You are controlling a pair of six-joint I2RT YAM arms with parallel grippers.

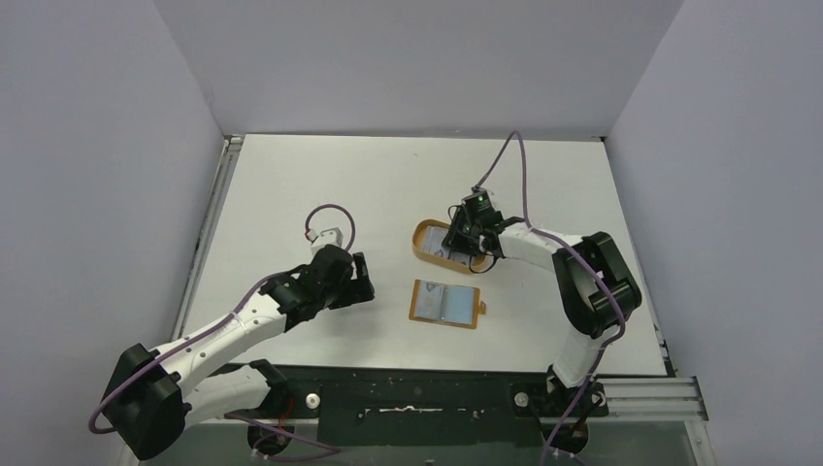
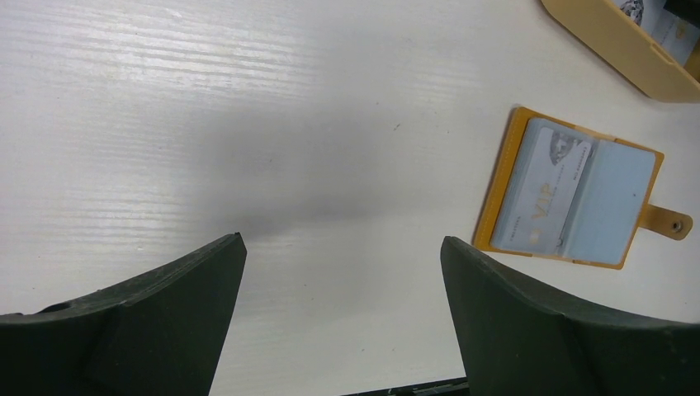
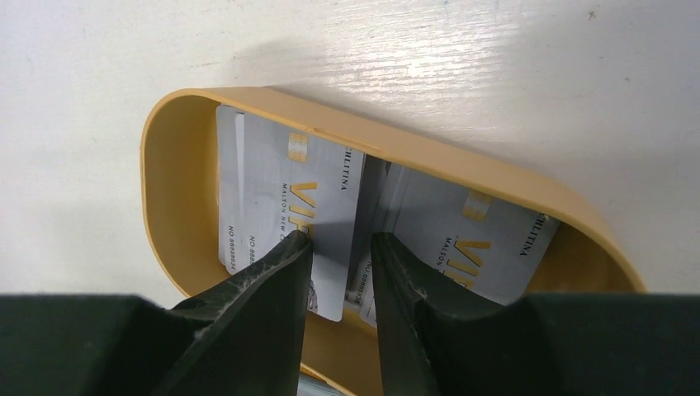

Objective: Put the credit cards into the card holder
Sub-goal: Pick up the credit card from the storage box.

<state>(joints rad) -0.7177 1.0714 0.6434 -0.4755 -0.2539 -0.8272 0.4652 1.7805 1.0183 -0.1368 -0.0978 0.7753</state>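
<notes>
The orange-brown card holder [image 1: 445, 303] lies open on the table, with a pale VIP credit card [image 2: 549, 186] in its left clear pocket; it also shows in the left wrist view [image 2: 615, 247]. More credit cards lie in two piles in the oval tan tray [image 3: 165, 190]: one on the left [image 3: 264, 181], one on the right [image 3: 487, 239]. My right gripper [image 3: 340, 241] is down in the tray, its jaws a narrow gap apart around the left pile's right edge, not clamped. My left gripper [image 2: 342, 243] is wide open and empty over bare table, left of the holder.
The tan tray [image 1: 427, 241] sits just behind the holder, under my right wrist [image 1: 480, 218]. The holder's snap tab [image 2: 673, 223] sticks out to its right. The black front rail [image 1: 417, 388] runs along the table's near edge.
</notes>
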